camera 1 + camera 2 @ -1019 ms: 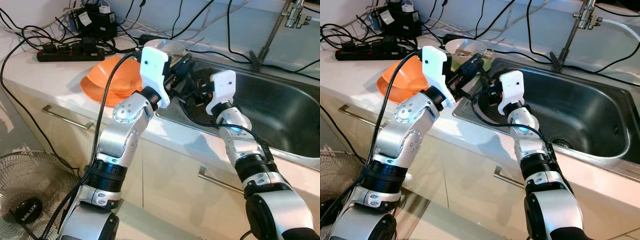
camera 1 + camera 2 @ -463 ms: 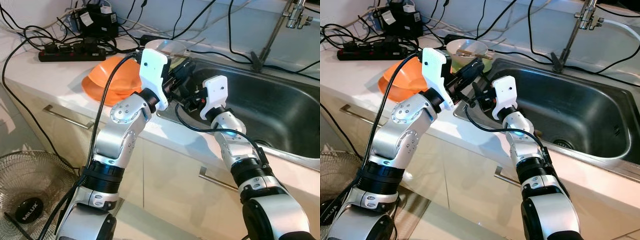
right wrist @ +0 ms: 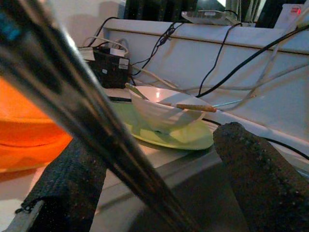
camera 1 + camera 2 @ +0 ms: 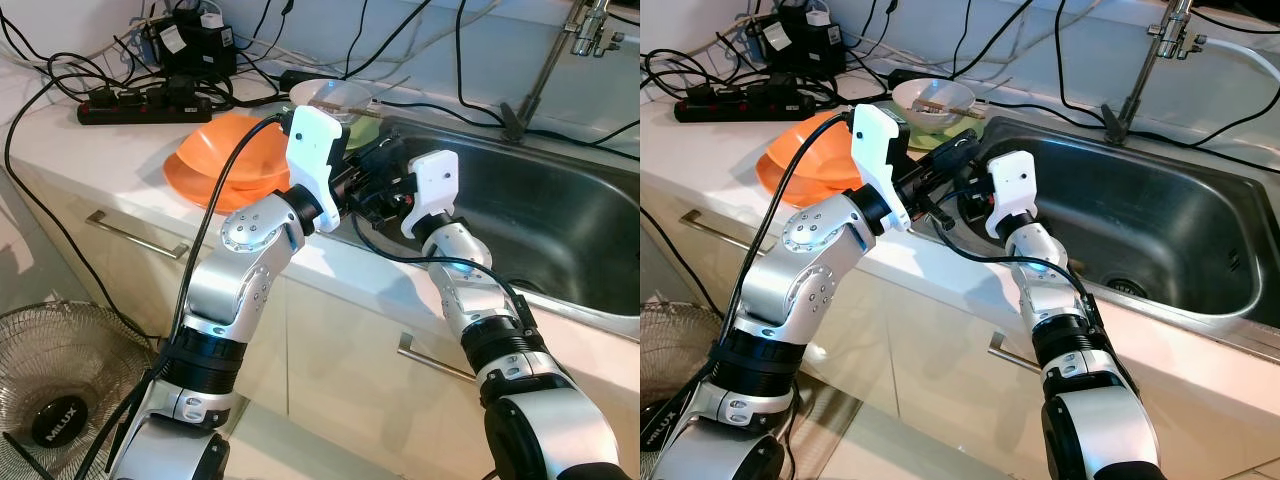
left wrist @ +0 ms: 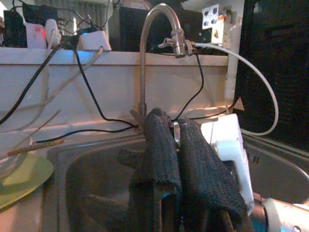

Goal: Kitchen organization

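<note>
Two grippers meet over the near-left corner of the sink [image 4: 1200, 250], and the handover I am steering turns on one thin metal utensil [image 3: 82, 113]. My left gripper [image 5: 181, 159] has its fingers pressed together with a sliver of bright metal [image 5: 175, 131] pinched between them, so I judge it clamped on that utensil. The right gripper [image 3: 159, 193] stands spread, its two pads either side of the shaft, which runs slantwise through the gap and touches neither pad that I can see. The long axis points from the left jaws straight into the right ones, so the right arm is placed to take it. Just beyond the right jaws sits a white bowl [image 3: 161, 108] on a green plate [image 3: 186, 137], with an orange bowl [image 4: 805, 160] off to one side. Only the head views show both arms crossing; what kind of utensil it is I cannot tell.
</note>
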Controlling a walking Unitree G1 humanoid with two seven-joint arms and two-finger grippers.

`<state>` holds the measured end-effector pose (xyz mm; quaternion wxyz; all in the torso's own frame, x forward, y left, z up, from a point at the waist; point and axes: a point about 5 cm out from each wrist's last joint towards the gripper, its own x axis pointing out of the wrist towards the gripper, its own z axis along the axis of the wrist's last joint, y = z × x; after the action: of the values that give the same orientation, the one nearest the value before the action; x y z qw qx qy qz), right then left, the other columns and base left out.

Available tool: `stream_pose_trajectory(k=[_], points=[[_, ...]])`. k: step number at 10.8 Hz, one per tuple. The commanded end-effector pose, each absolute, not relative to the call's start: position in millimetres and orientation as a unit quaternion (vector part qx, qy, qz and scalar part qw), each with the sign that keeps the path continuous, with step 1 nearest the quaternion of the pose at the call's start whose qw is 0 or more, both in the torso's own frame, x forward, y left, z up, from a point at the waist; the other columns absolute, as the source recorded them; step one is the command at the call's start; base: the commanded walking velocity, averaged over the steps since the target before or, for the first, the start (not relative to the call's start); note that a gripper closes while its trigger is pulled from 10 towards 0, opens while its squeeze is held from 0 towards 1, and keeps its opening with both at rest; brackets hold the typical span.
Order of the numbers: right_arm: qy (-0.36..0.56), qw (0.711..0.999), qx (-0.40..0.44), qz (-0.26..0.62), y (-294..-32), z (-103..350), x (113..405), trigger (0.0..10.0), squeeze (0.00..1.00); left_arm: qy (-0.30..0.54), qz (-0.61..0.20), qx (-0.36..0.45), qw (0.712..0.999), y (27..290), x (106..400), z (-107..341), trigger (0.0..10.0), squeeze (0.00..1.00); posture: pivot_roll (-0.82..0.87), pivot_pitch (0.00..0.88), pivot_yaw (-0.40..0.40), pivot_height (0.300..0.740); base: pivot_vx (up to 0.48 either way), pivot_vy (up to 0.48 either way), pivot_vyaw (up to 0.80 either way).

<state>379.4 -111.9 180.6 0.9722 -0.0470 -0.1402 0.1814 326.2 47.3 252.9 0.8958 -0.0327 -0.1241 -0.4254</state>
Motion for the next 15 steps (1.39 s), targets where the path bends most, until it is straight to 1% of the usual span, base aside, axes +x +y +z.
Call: stream_pose_trajectory(k=[1,2,3,6,15], points=[[-0.141,0.974,-0.044,0.174,-114.9,185.1,382.1,10.0,0.0,-0.134,-0.436,-0.029,0.89,45.3,322.9,258.7,10.0,0.0,0.23,0.0,-0.022,0.725,0.0,0.0,0.0],[-0.14,0.974,-0.045,0.171,-116.5,184.8,382.3,10.0,0.0,-0.135,-0.434,-0.029,0.89,45.7,323.3,259.3,10.0,0.0,0.23,0.0,-0.023,0.725,0.0,0.0,0.0],[-0.136,0.975,-0.049,0.166,-118.5,183.4,382.6,0.0,0.0,-0.135,-0.433,-0.029,0.891,46.0,323.5,259.5,10.0,0.0,0.23,0.0,-0.022,0.725,0.0,0.0,0.0],[-0.136,0.975,-0.049,0.167,-117.3,183.5,383.0,0.0,0.0,-0.133,-0.424,-0.031,0.895,48.7,325.7,258.5,10.0,0.0,0.23,0.001,-0.022,0.725,0.0,0.0,0.0],[-0.137,0.974,-0.049,0.174,-116.1,185.7,384.2,0.0,0.0,-0.135,-0.42,-0.038,0.897,49.0,327.2,258.3,10.0,0.0,0.23,0.02,-0.021,0.725,0.0,0.0,0.0]])
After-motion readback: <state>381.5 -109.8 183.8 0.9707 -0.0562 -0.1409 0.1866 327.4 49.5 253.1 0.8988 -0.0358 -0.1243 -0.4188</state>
